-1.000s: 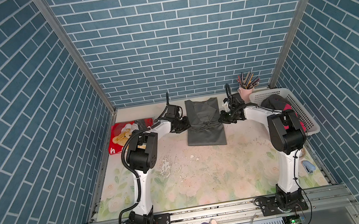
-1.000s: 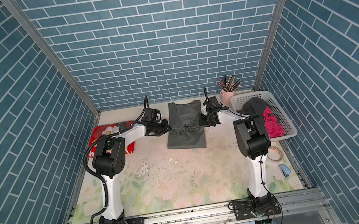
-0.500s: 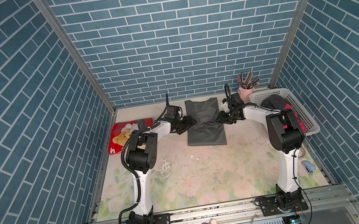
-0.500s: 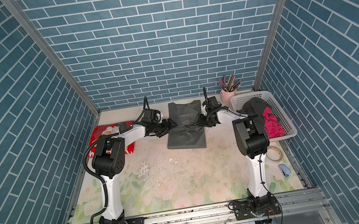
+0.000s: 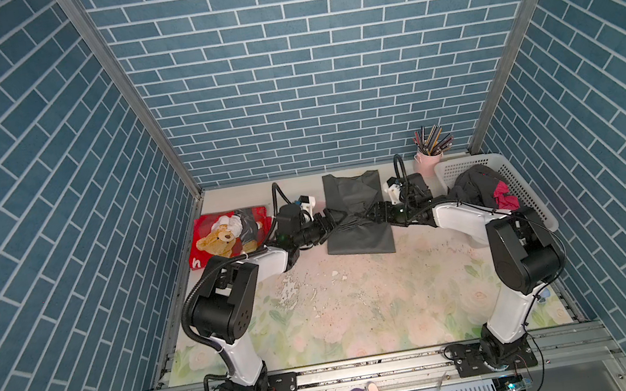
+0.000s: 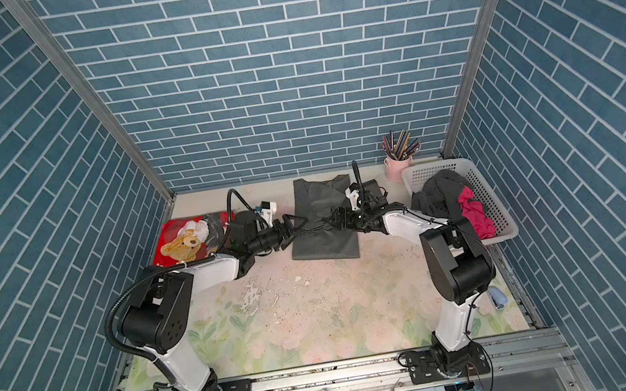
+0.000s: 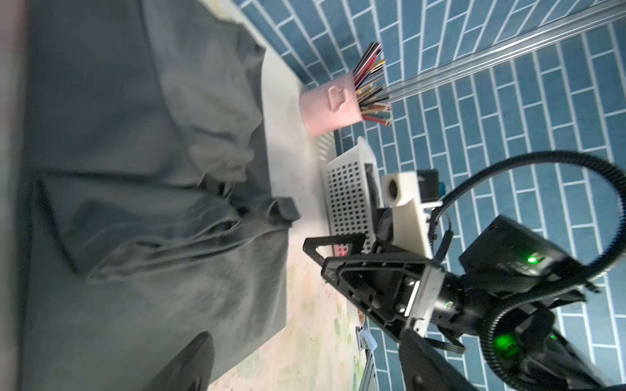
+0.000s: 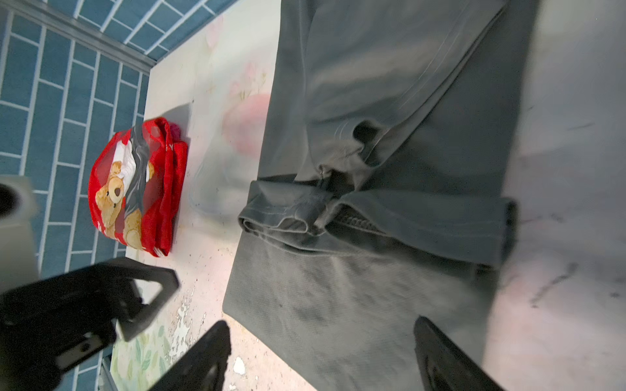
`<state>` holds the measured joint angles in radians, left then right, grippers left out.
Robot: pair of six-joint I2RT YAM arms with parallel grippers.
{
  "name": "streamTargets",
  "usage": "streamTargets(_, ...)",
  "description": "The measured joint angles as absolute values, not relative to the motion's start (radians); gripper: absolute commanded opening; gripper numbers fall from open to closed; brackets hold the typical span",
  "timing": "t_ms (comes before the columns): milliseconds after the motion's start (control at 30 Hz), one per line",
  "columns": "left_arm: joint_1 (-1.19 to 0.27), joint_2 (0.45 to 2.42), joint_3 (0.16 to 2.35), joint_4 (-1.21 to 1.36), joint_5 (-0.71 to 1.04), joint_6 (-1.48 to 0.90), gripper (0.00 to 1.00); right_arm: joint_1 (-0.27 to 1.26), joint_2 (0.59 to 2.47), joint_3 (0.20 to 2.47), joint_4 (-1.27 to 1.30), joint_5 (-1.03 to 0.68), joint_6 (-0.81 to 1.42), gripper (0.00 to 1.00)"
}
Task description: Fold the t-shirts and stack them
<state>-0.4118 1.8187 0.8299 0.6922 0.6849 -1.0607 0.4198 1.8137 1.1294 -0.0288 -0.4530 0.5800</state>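
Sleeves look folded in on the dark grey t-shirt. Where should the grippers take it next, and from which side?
Probably the two near corners of the dark grey t-shirt: left gripper coming in from its left edge, right gripper from its right. It lies flat as a long strip, its near end bare and free on the table, and both grippers are open at its long edges.

Table (image 5: 363, 315): floral-print top, worn patch ctr. Directly on it: grey tee (image 5: 360, 240), folded, rear ctr; red bear-print tee (image 5: 224, 235), rear L; pink pencil cup (image 5: 425, 163) & white basket (image 5: 522, 184), rear R; sm. blue item (image 6: 497, 297), R edge.
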Motion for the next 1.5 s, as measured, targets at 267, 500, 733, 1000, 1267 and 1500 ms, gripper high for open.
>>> streamTargets(267, -0.415, 1.921, 0.660, 0.979, 0.655, -1.182, 0.88, 0.465, 1.924, 1.118, 0.094, -0.515, 0.681, 0.86)
streamTargets(500, -0.415, 1.927, 0.649, 1.026, 0.628, -1.193, 0.88, 0.469, 2.020, 1.192, 0.171, -0.565, 0.755, 0.86)
streamTargets(733, -0.415, 1.945, 0.637, 1.033, 0.623, -1.192, 0.88, 0.469, 2.113, 1.333, 0.189, -0.598, 0.791, 0.86)
streamTargets(1000, -0.415, 1.947, 0.635, 1.038, 0.624, -1.185, 0.88, 0.420, 2.199, 1.560, 0.108, -0.601, 0.804, 0.87)
streamTargets(1267, -0.415, 1.947, 0.635, 1.036, 0.629, -1.175, 0.88, 0.341, 2.211, 1.694, -0.010, -0.603, 0.726, 0.88)
streamTargets(1500, -0.415, 1.880, 0.696, 0.839, 0.628, -1.088, 0.88, 0.350, 1.932, 1.360, -0.072, -0.540, 0.639, 0.93)
